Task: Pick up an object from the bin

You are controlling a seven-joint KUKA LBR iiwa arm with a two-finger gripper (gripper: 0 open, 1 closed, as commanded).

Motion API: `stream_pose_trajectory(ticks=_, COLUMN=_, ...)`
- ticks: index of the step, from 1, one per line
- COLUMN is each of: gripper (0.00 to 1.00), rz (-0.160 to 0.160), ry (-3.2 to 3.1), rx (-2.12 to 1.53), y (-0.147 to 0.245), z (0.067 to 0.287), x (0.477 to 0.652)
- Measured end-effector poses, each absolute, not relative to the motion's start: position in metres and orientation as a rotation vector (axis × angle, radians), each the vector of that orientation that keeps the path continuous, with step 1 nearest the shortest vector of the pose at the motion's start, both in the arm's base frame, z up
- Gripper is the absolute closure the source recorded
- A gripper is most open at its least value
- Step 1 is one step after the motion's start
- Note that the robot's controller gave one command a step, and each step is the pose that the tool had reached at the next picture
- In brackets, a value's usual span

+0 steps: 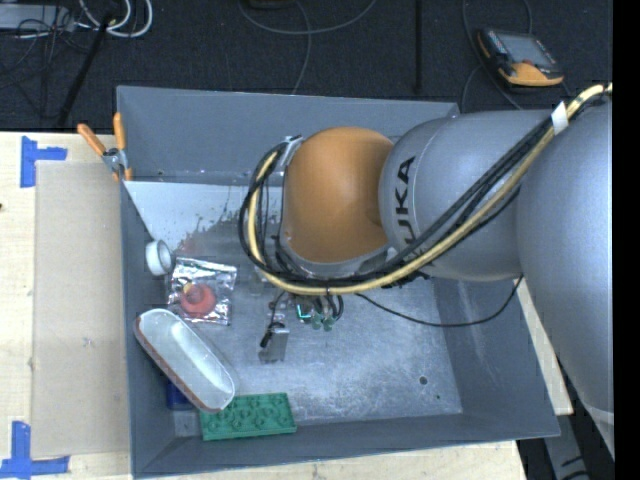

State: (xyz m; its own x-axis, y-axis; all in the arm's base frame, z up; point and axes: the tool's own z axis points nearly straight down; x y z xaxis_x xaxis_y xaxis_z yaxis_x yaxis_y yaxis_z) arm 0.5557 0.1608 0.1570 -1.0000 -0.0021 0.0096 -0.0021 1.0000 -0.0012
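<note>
The gripper (274, 336) is seen low in the bin (400, 378), beneath the arm's orange cover, over bare grey floor near the middle; whether it is spread or closed cannot be told, and nothing is seen held in it. Just to its left a crinkled clear packet (203, 293) with a red piece inside is lying flat, near the gripper but apart from it. Further left a small white round cap (158, 256) is set by the wall. Below the packet a white oblong dish with a brown rim (185, 358) is tilted across the left corner, and a green studded plate (248, 415) is laid along the front wall beside it, with something blue (178, 398) tucked under the dish. The step in hand is judged to be the approach, no object having been taken yet. The packet is judged the likeliest target; a short shift to the left and a descent onto it would be called for, though its slack film may be hard to pinch
</note>
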Motion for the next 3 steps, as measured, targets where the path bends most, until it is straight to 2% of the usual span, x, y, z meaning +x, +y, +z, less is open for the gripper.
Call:
stream_pose_trajectory(ticks=1, gripper=0.00, rz=0.000, ry=-3.128, rx=0.292, y=0.170, z=0.066, x=0.621)
stream_pose_trajectory(ticks=2, gripper=0.00, rz=-0.002, ry=-3.129, rx=0.318, y=0.229, z=0.070, x=0.614)
stream_pose_trajectory(ticks=3, gripper=1.00, rz=-0.002, ry=-3.128, rx=0.304, y=0.226, z=0.070, x=0.615)
